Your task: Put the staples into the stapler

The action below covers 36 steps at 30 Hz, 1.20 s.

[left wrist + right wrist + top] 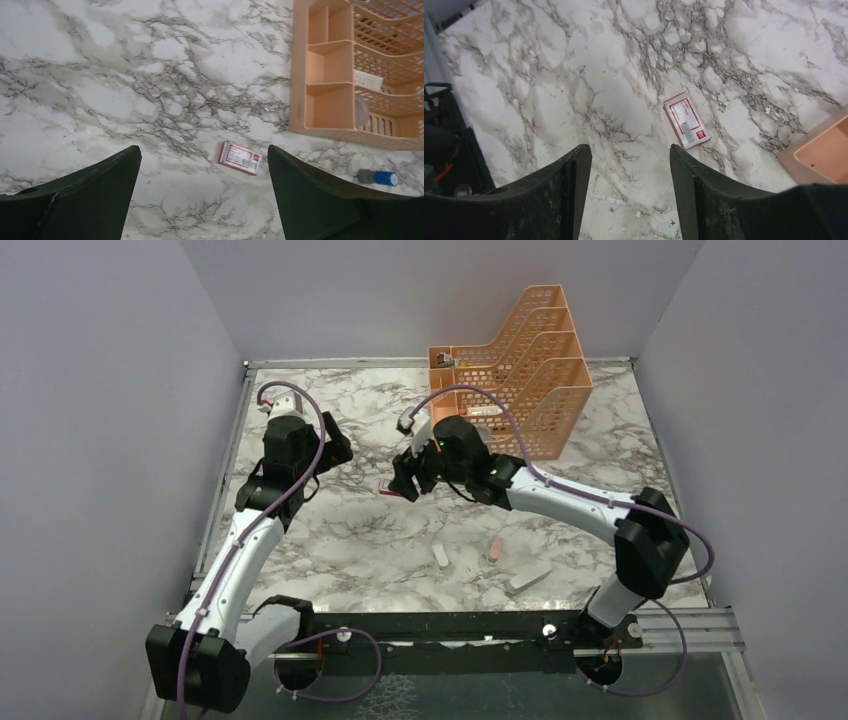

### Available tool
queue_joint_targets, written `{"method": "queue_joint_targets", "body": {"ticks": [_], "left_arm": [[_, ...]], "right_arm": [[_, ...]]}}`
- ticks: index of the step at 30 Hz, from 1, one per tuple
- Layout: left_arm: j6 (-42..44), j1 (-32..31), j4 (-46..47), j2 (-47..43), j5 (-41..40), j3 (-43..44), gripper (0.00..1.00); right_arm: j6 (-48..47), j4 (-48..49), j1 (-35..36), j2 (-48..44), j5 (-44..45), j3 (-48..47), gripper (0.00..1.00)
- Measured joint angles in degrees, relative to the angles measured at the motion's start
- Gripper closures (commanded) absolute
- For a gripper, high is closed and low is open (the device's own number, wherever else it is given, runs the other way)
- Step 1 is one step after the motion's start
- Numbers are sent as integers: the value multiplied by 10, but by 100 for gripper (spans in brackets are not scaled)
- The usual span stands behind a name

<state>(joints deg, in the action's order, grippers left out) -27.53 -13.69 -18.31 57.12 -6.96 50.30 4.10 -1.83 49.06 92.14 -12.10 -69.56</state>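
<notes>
A small flat red box with a white label lies closed on the marble top. It also shows in the right wrist view and in the top view. No staples show outside it. My right gripper hovers just near of the box, open with nothing between its fingers, and in the top view my right gripper is right beside the box. My left gripper stands wide open and empty to the box's left, at the left gripper in the top view. I cannot tell which small thing is the stapler.
An orange mesh file organizer stands at the back right. A small blue cylinder lies near its foot. Nearer the arms lie a white piece, a pink-orange piece and a pale grey oblong.
</notes>
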Motion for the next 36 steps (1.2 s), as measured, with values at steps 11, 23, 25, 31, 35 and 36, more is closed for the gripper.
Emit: {"method": "queue_joint_targets", "body": {"ticks": [11, 23, 25, 31, 35, 36], "left_arm": [[-52, 103, -29, 89, 116, -10, 4], [-61, 125, -23, 176, 227, -19, 20], [-62, 126, -19, 181, 233, -23, 23], [-72, 127, 7, 217, 259, -37, 26], [-84, 128, 29, 234, 282, -56, 28], [-87, 129, 37, 238, 288, -61, 28]], "right_arm": [[-97, -48, 11, 189, 60, -120, 22], [-228, -122, -16, 292, -26, -194, 28], [-251, -128, -21, 294, -39, -194, 30], [-298, -143, -23, 315, -57, -194, 36], [-312, -144, -27, 319, -70, -196, 47], [-314, -144, -27, 319, -72, -197, 49]]}}
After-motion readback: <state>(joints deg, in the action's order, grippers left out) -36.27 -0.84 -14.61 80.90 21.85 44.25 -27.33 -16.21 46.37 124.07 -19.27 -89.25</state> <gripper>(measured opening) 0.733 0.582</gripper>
